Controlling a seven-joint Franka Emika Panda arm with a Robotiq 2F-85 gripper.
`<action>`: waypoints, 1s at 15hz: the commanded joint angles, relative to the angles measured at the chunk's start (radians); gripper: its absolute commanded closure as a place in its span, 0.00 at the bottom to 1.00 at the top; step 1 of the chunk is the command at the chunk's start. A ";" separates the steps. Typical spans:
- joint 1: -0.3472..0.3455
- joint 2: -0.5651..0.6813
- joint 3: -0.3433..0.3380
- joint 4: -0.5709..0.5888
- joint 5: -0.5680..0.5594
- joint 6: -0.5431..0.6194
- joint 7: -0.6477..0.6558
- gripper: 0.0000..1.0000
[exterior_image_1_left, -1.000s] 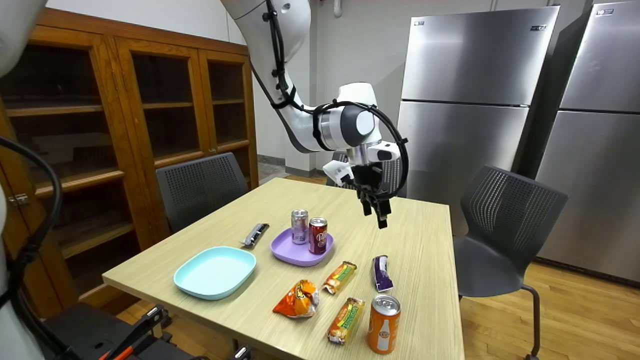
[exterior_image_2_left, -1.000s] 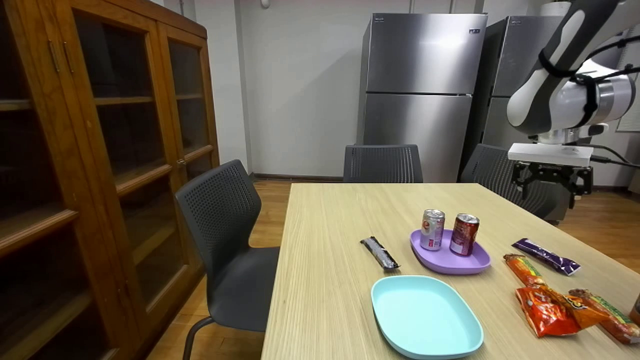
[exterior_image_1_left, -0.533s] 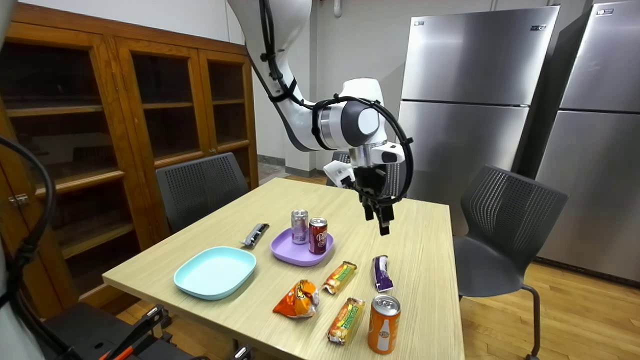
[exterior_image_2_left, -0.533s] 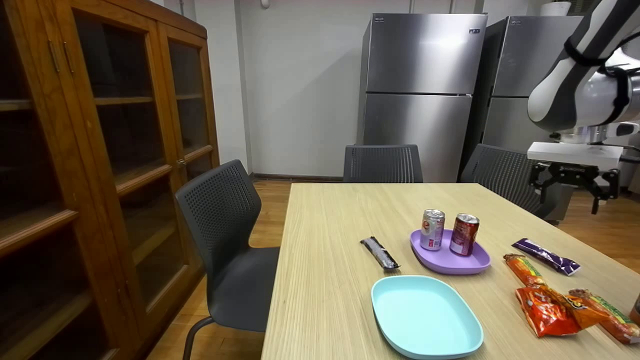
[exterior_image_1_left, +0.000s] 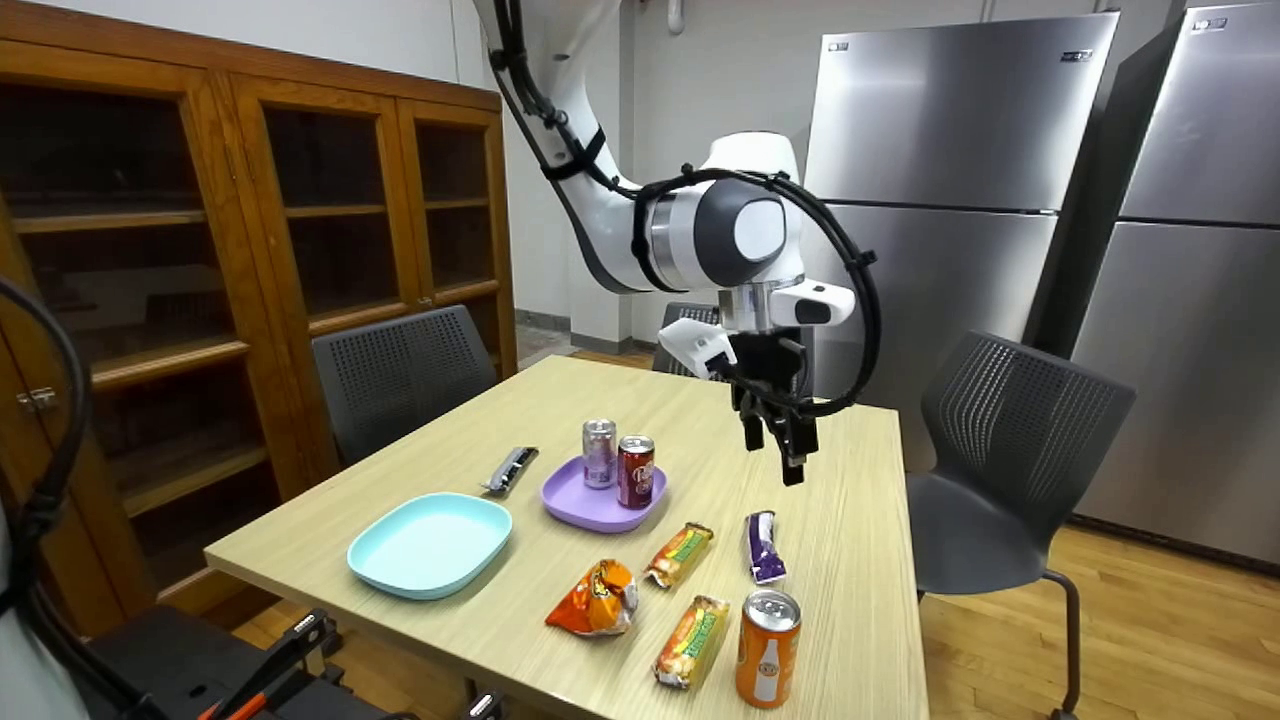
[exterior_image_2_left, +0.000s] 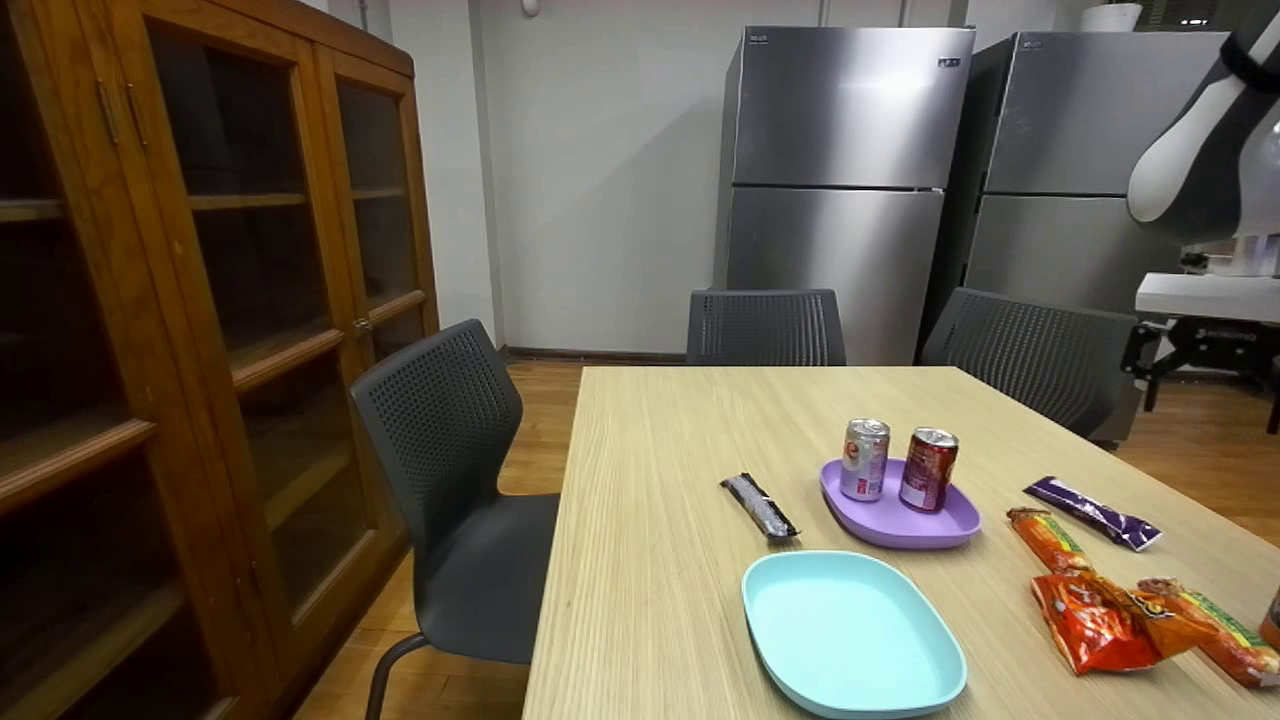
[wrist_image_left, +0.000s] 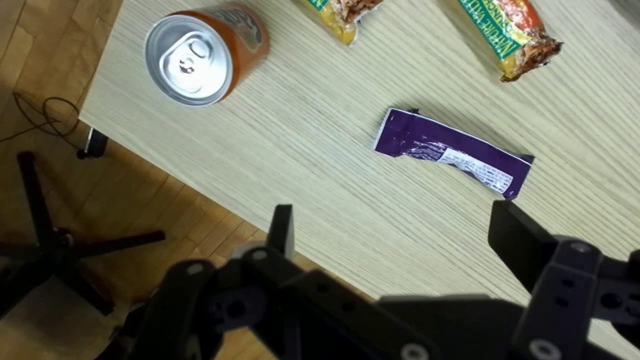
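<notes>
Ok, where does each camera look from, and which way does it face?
In an exterior view: raised beside the table, facing stainless-steel refrigerators; arm and open gripper show.
In an exterior view: raised at the teal plate's end of the table, facing those refrigerators; arm and gripper cut off at right.
Wrist view: mounted above the gripper, looking down on a purple-wrapped snack bar; gripper fingers show below.
Both exterior views share the purple plate and the Dr Pepper can on it.
</notes>
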 joint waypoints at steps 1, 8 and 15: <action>-0.036 -0.083 0.004 -0.076 -0.013 0.011 -0.086 0.00; -0.081 -0.137 0.001 -0.148 -0.014 0.016 -0.161 0.00; -0.087 -0.096 0.001 -0.136 -0.006 -0.002 -0.135 0.00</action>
